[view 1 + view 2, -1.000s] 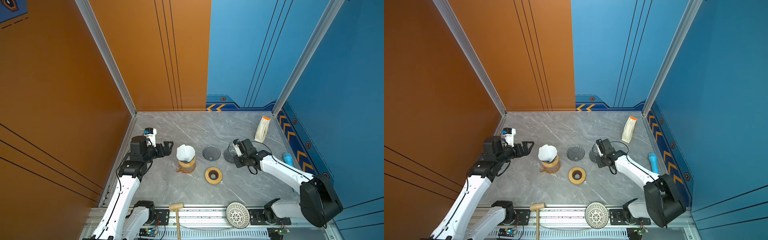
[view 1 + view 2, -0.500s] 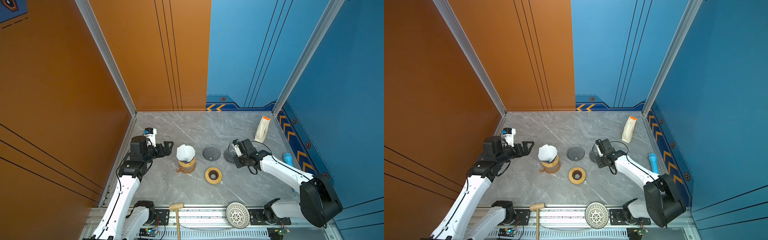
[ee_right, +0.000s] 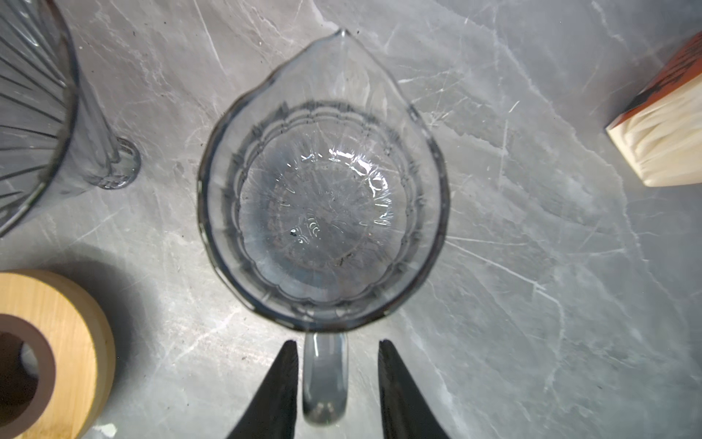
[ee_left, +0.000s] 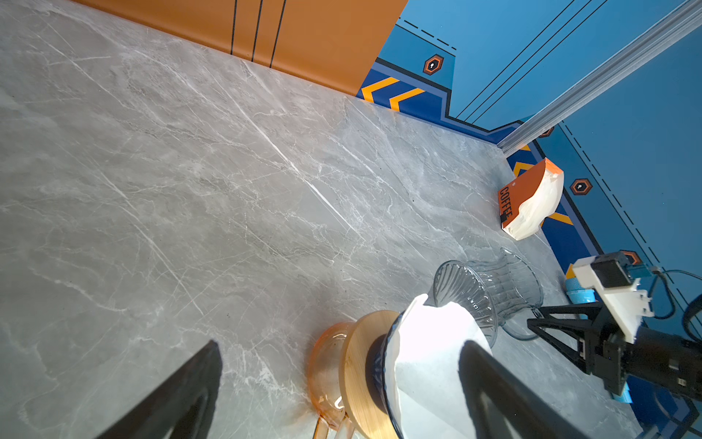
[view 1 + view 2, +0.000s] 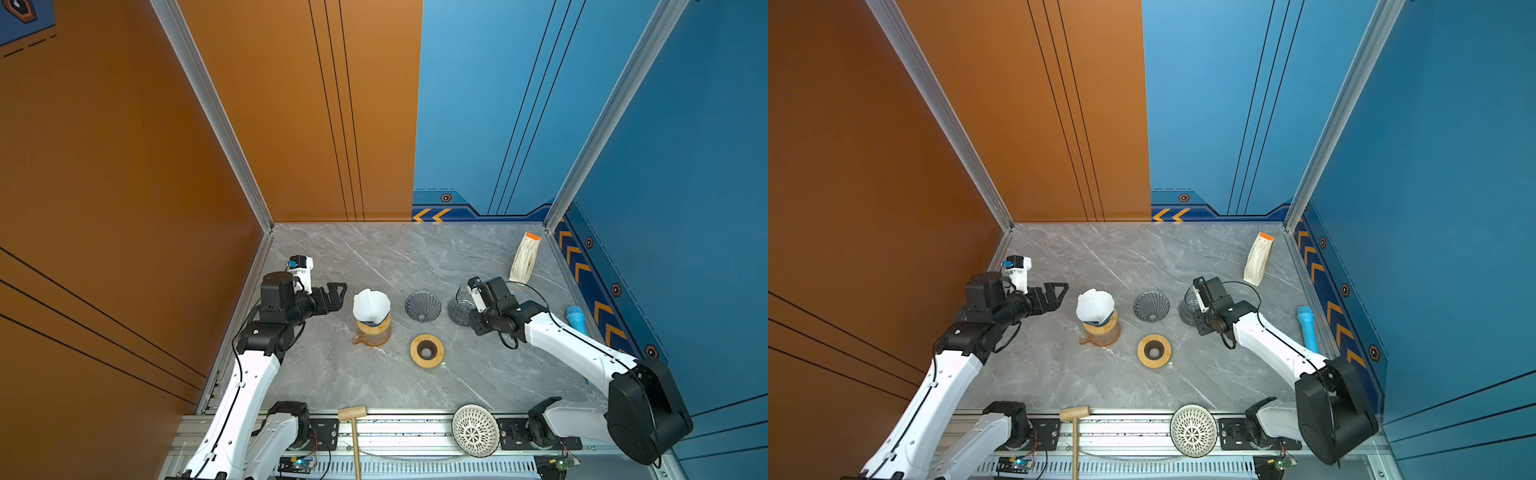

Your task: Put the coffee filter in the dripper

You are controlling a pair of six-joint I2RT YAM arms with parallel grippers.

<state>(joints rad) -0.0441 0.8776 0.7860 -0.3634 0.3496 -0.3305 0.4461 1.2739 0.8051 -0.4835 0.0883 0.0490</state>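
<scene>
A white paper coffee filter (image 5: pixel 371 303) (image 4: pixel 433 353) sits in a blue-tinted dripper (image 4: pixel 381 374). The dripper rests on a wooden collar over an amber carafe (image 5: pixel 371 334). My left gripper (image 5: pixel 338 297) (image 4: pixel 340 346) hangs just left of the filter, open wide and holding nothing. My right gripper (image 3: pixel 337 342) is open and straddles the handle (image 3: pixel 324 380) of a clear glass pitcher (image 3: pixel 323 197) (image 5: pixel 459 309). One jaw is close beside the handle and the other stands well off it. In both top views the right jaws are hidden under the wrist.
An empty grey ribbed dripper (image 5: pixel 422 306) stands between carafe and pitcher. A wooden ring (image 5: pixel 427 351) lies in front of it. A pack of filters (image 5: pixel 525 257) leans at the back right, with a blue cylinder (image 5: pixel 576 318) by the right wall. A mallet (image 5: pixel 352 419) and a white lattice dish (image 5: pixel 475 430) lie on the front rail.
My right gripper's jaws have spread apart off the pitcher's handle. That arm has risen slightly; my left arm, the pitcher and the filter have stayed where they were.
</scene>
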